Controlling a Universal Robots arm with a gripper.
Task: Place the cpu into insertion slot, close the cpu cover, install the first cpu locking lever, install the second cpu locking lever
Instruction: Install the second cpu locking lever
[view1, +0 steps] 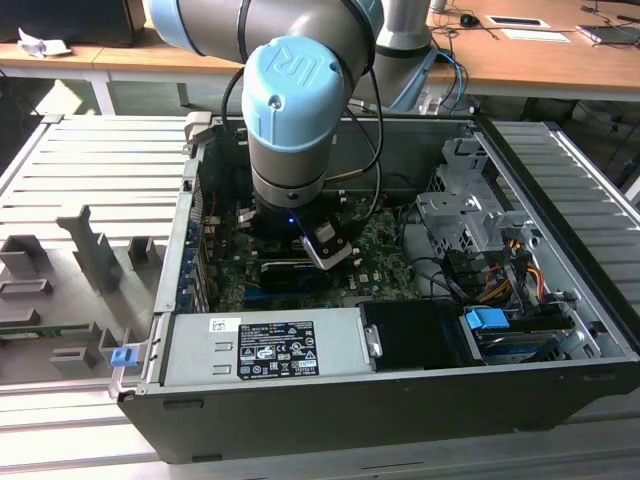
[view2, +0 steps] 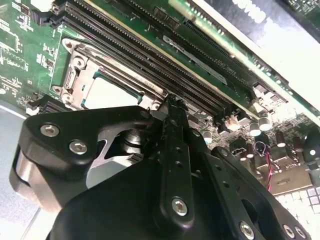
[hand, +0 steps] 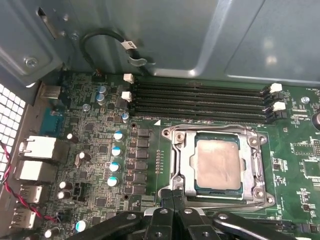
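Note:
The cpu (hand: 217, 162) lies flat in the insertion slot (hand: 170, 165) on the green motherboard (hand: 95, 130), its pale metal face showing through the window of the cpu cover (hand: 186, 160). The cover is folded down over it. My gripper (hand: 172, 195) is shut, its tips together at the edge of the slot, with nothing seen between them. In the second wrist view the gripper (view2: 172, 107) sits just beside the cpu (view2: 107, 92) and the cover (view2: 80, 65). In the exterior view the arm's wrist (view1: 290, 130) reaches down into the open computer case.
Several long black memory slots (hand: 200, 102) run beside the socket. Capacitors (hand: 116, 150) and rear ports (hand: 35, 150) stand further along the board. The case wall (hand: 200, 35) rises behind. A power supply (view1: 265, 345), drive cage (view1: 470, 215) and coloured cables (view1: 510, 270) crowd the case.

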